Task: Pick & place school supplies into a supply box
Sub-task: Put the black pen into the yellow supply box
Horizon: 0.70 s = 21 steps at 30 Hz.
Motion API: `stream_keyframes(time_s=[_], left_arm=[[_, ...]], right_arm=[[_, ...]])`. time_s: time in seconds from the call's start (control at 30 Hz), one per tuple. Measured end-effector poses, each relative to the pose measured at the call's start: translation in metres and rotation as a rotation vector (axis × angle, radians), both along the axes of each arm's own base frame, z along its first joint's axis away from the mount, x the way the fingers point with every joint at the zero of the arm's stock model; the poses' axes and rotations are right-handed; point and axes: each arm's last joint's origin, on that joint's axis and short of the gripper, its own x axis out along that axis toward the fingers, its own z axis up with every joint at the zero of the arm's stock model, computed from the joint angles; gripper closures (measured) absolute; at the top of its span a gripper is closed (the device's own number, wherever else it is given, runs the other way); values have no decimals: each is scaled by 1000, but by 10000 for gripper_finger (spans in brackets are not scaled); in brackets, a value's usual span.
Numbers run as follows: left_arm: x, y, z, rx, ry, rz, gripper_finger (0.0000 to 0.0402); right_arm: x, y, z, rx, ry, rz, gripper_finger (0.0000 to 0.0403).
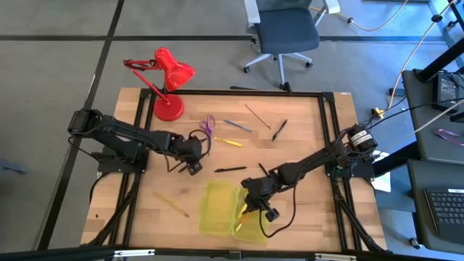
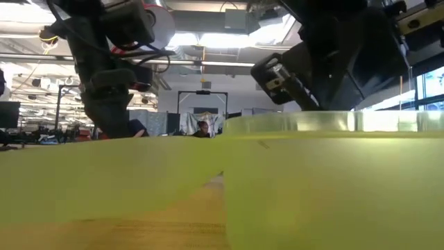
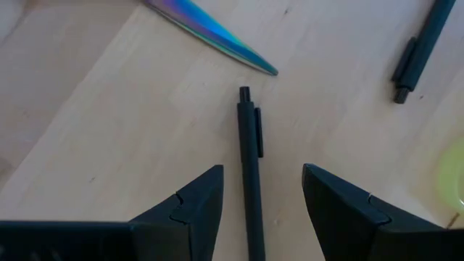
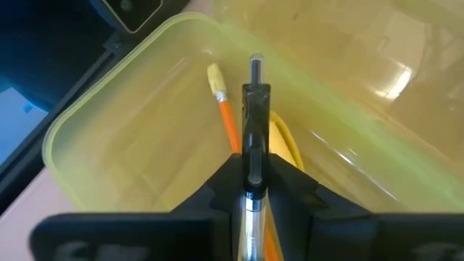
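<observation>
My left gripper (image 3: 261, 174) (image 1: 193, 167) is open, low over the table left of centre. Its fingers stand on either side of a black pen (image 3: 250, 167) that lies flat on the wood, and they do not touch it. The tip of the scissors' shiny blade (image 3: 239, 47) lies just beyond that pen. My right gripper (image 4: 255, 163) (image 1: 259, 206) is shut on a black pen (image 4: 255, 87) over the right half of the open yellow-green supply box (image 1: 221, 210) (image 4: 109, 116). An orange paintbrush (image 4: 228, 119) and a curved yellow thing (image 4: 284, 141) lie inside the box. My right gripper pinches the black pen between its two fingers, which lie along the pen. The pen's clipped end (image 4: 255, 98) sticks out past the fingertips. The fingers come slanting down from above, and the pen is held over the box's inside, above the orange paintbrush.
Spread over the far half of the table are the purple-handled scissors (image 1: 208, 125), a yellow pen (image 1: 228, 142), a blue pen (image 1: 238, 125), a tan pencil (image 1: 256, 114) and black pens (image 1: 279, 130) (image 1: 230, 170). A yellowish pencil (image 1: 170, 204) lies near left. The red lamp (image 1: 170, 80) stands at the far edge.
</observation>
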Motion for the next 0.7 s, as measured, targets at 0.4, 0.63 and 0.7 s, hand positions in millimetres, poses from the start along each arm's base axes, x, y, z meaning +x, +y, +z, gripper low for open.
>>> stream_keyframes(time_s=[0.4,0.63,0.7], left_arm=[[4,4,-16,13,73,-2,222],[8,4,-31,15,143,-2,222],[9,4,-34,17,154,-2,222]], right_arm=[[-1,0,-1,-22,-4,26,250],[-2,-1,1,2,28,-15,247],[-3,-2,0,6,54,-34,247]])
